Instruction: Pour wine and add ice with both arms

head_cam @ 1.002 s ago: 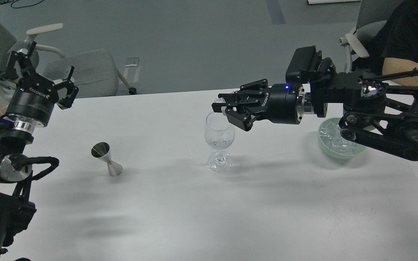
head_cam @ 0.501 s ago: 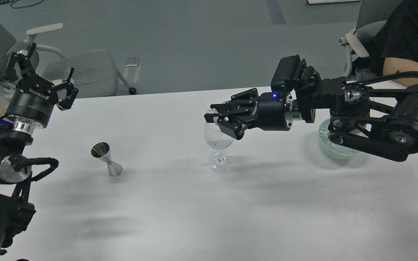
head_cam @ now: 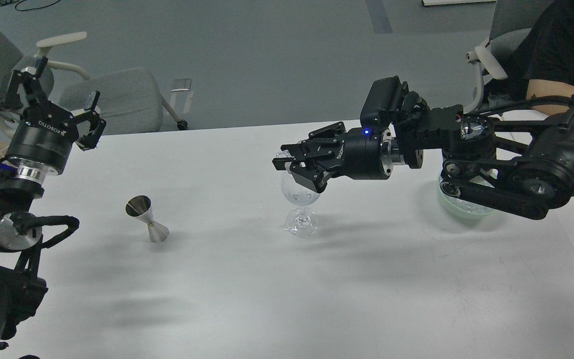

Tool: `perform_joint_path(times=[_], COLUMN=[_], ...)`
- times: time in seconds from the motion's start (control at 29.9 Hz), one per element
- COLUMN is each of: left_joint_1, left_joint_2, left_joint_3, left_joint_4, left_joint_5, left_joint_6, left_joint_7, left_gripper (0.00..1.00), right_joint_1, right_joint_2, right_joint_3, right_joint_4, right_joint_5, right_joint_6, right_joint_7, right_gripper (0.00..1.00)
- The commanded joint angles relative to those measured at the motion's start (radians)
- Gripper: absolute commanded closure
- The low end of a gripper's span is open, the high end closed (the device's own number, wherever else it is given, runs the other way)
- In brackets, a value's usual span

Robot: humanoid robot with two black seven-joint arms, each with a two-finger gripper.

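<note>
A clear stemmed glass (head_cam: 301,199) stands mid-table with a little clear wine (head_cam: 301,198) glinting low in its bowl. My right gripper (head_cam: 281,162) reaches in from the right and hovers just over the glass's rim. Its fingers are closed on a small whitish ice cube (head_cam: 280,155). My left gripper (head_cam: 53,104) is open and empty, raised high at the far left, well away from the glass. A pale green bowl (head_cam: 466,212) holding ice sits at the right, mostly hidden behind my right arm.
A steel jigger (head_cam: 146,220) stands left of the glass. A few droplets (head_cam: 265,211) lie on the white table (head_cam: 317,299). A seated person (head_cam: 556,55) is at the back right; office chairs (head_cam: 112,97) stand behind the table's far edge.
My right gripper has moved left and slightly down with the ice, from above the middle of the glass's rim to over its left rim. My left arm has barely shifted.
</note>
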Motion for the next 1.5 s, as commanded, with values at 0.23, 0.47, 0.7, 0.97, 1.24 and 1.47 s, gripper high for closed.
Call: perform_joint_path(times=[0.23, 0.47, 0.7, 0.97, 1.24, 1.47], left_joint_1=[-0.007, -0.007, -0.007, -0.033, -0.137, -0.212], left_joint_2=[0.001, 0.000, 0.006, 0.007, 0.019, 0.030], left_joint_3=[0.000, 0.000, 0.000, 0.002, 0.010, 0.141], left_joint_4=[0.000, 0.000, 0.001, 0.012, 0.080, 0.176], left_joint_5=[0.000, 0.000, -0.002, -0.002, -0.002, 0.003], left_joint_6=[0.000, 0.000, 0.000, 0.038, 0.047, 0.024], left_joint_7=[0.002, 0.003, 0.003, 0.002, 0.002, 0.000], left_gripper=[0.02, 0.02, 0.02, 0.02, 0.02, 0.02], right_joint_1=[-0.001, -0.001, -0.004, -0.039, -0.071, -0.149], right_joint_2=[-0.009, -0.019, -0.059, -0.038, 0.065, 0.186], right_joint_3=[0.000, 0.012, 0.148, 0.301, 0.485, 0.730], right_joint_4=[0.005, 0.003, -0.031, -0.215, -0.454, -0.577], right_joint_5=[0.007, 0.013, 0.232, 0.416, 0.717, 0.791], right_joint_6=[-0.005, -0.020, -0.028, -0.043, -0.045, -0.026], right_joint_7=[0.001, -0.001, -0.008, -0.007, -0.004, 0.022], right_gripper=[0.47, 0.39, 0.01, 0.00, 0.00, 0.03])
